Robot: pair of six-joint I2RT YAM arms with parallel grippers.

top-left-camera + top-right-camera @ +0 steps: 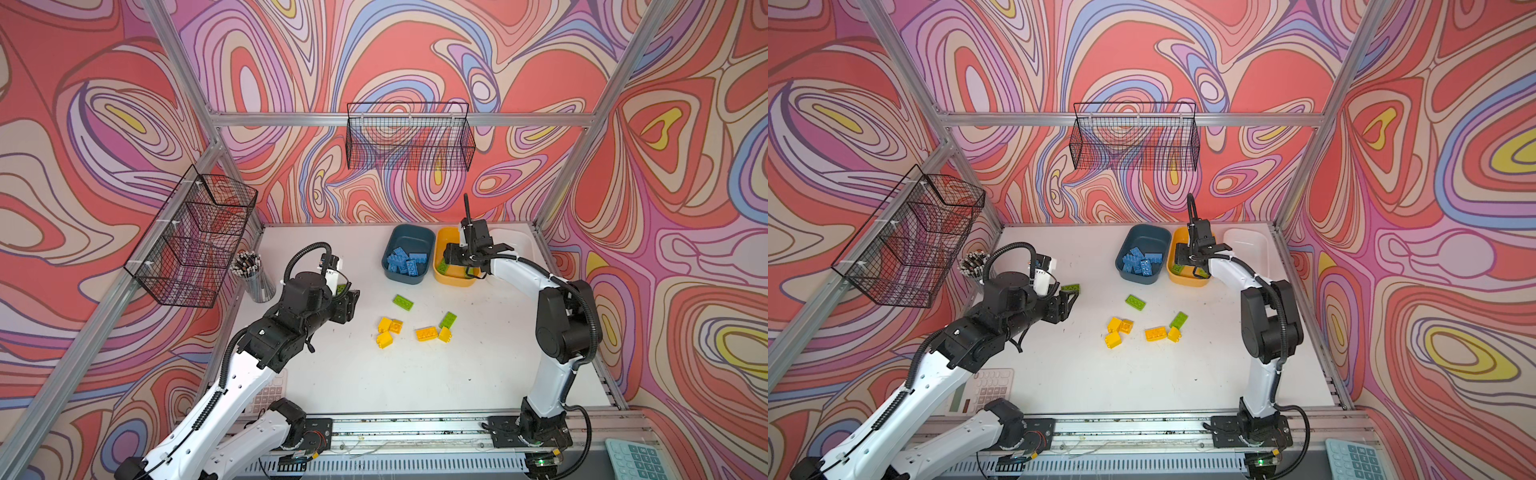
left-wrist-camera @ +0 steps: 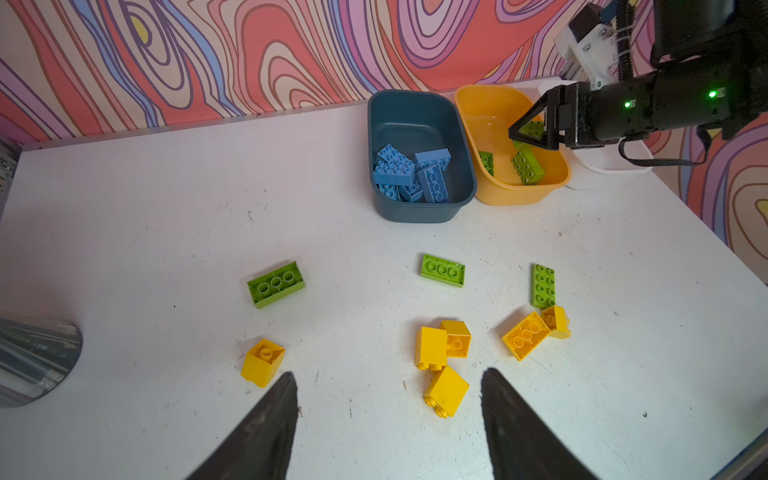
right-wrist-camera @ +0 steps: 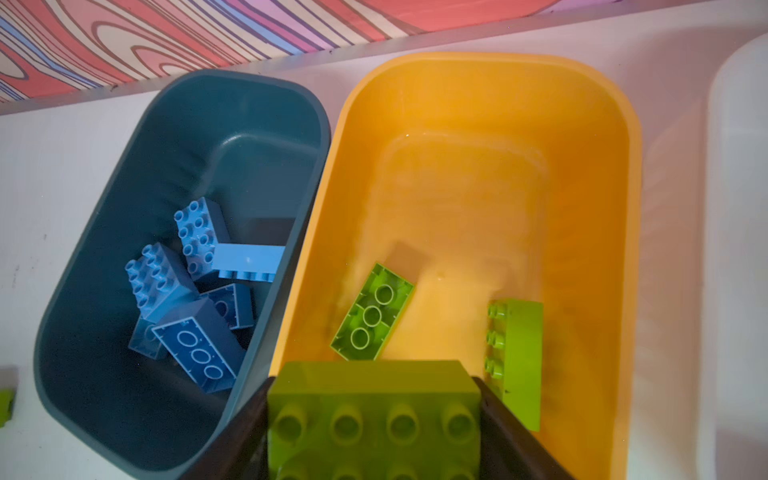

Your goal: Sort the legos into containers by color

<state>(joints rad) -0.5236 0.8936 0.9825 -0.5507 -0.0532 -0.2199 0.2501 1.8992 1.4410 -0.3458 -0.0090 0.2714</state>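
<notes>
Dropping this piece well depends mostly on where we let go. The right gripper (image 3: pixel 374 386) holds a chunky lime green studded plastic brick (image 3: pixel 374 419) over the near end of the yellow-orange rounded plastic tub (image 3: pixel 582 166). Its jaws are pressed against the brick's two short ends, as far as the wrist view shows. That spot is close to the rim that runs just beside the dark teal rounded plastic tub (image 3: pixel 124 166). We would therefore carry the brick a little further toward the yellow-orange tub's middle and lower it inside the walls. Then we would spread the jaws wide and lift straight up. A release from high up could bounce it off the two lime green bricks (image 3: pixel 372 311) lying on the tub floor, one with its hollow underside up, the other on its side.

The held brick is glossy and blocky, with two rows of four round studs turned toward the wrist camera.

The left gripper (image 2: pixel 388 374) hangs above the white table (image 2: pixel 124 208), fingers apart and nothing between them. Three loose green bricks (image 2: pixel 442 271) and six yellow bricks (image 2: pixel 525 334) lie scattered on the table. The blue bricks (image 3: pixel 178 286) are piled in the teal tub. No brick shows in the white rounded plastic tub (image 1: pixel 1246 245), so we judge the yellow ones belong there.
</notes>
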